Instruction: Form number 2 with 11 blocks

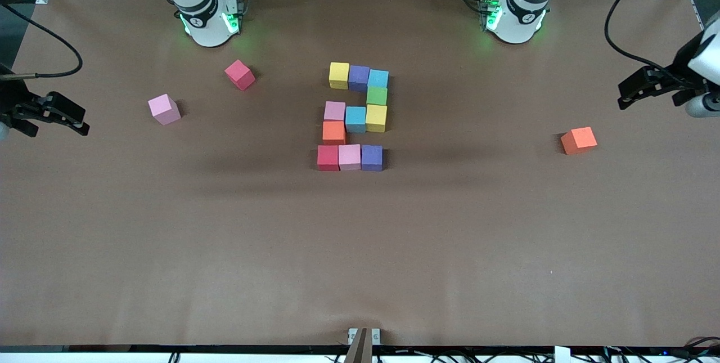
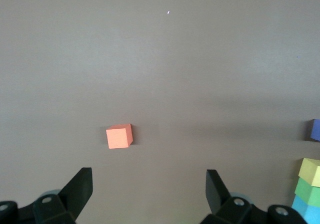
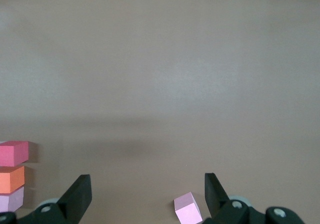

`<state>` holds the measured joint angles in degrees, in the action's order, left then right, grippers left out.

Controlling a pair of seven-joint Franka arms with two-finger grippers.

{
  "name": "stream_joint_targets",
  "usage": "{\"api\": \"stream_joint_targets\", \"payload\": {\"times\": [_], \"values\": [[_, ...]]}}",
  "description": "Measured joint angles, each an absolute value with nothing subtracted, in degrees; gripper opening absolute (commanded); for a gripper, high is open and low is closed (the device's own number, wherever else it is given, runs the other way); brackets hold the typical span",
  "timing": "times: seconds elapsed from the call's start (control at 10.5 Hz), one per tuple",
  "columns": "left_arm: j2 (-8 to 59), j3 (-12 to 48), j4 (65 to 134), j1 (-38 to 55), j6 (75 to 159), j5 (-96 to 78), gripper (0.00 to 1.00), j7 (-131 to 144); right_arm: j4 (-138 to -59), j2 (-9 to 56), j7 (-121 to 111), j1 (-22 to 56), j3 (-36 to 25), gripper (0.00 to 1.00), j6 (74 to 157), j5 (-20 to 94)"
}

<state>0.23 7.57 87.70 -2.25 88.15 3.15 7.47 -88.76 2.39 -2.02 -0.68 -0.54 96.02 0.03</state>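
Front view: number 2 point(image 1: 354, 116) between grippers (both open)

The left wrist view's edge cuts off the small purple foam cube point(image 2: 315, 129); the right wrist view's edge crops the red foam cube point(image 3: 13, 153).

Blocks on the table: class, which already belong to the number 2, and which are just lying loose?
In the number 2: eleven blocks, from yellow block to purple block.

Loose: pink block; red block; orange block.
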Motion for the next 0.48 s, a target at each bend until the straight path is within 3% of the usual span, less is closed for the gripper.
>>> {"api": "stream_joint_targets", "payload": {"times": [0.48], "values": [[0.2,6.5,87.7,-2.0,88.1,2.6,1.00,6.3,-88.8,2.4,-2.0,-0.7,-0.5,1.00,96.0,0.0]]}}
